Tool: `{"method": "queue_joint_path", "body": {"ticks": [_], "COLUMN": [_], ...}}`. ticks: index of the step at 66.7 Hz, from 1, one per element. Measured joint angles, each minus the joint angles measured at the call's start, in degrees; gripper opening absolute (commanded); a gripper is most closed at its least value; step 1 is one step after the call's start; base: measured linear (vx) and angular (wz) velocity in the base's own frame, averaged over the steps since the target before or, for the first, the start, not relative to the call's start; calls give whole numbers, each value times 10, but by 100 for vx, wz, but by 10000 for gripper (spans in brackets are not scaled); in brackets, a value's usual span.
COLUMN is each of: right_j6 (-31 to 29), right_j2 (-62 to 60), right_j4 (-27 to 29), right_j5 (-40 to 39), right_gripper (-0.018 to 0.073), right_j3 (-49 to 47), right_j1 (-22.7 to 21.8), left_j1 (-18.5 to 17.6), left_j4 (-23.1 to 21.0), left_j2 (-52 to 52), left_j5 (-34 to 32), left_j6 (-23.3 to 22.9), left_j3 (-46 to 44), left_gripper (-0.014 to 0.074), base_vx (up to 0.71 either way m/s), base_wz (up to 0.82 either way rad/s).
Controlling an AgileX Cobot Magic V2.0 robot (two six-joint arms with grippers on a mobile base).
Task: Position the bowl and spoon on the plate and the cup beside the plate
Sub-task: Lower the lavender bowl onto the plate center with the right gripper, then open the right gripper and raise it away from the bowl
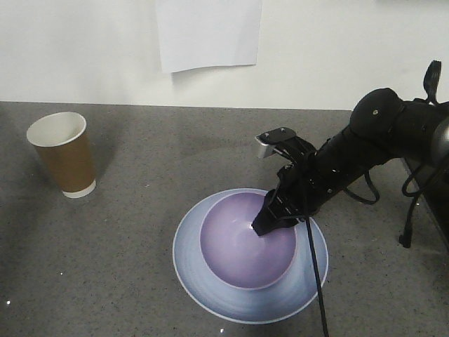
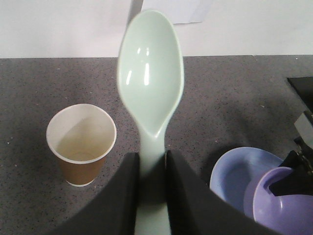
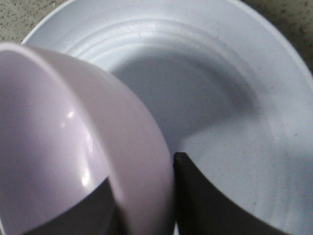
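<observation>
Over the plate (image 1: 210, 295), right claw (image 1: 265, 223) lets go of the bowl (image 1: 235, 249) rim; left claw (image 2: 152, 166) grips the spoon (image 2: 150, 73), ready.

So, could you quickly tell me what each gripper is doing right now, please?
Left gripper: shut on the spoon.
Right gripper: partly open around the rim of the bowl.

One bowl (image 1: 238, 246), plate (image 1: 231, 305), cup (image 1: 63, 151), spoon (image 2: 151, 78)
</observation>
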Motion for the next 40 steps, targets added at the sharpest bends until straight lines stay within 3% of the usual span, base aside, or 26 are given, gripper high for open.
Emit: {"method": "queue_joint_path", "body": {"ticks": [14,40], "right_j6": [19,62], "right_j2": [-1,-96], "right_j4": [0,-27], "right_j5": [-36,-77], "right_gripper": [450,431], "right_j3": [0,-54], "right_j1": [0,0], "left_j1": [0,0], "left_j4": [0,0], "left_j2": [0,0], "left_j5": [0,1], "left_j6": [0,0], "left_j3": [0,0], "left_gripper": [-6,-6], "base_vx": [0,0], "base_wz": [0,0]}}
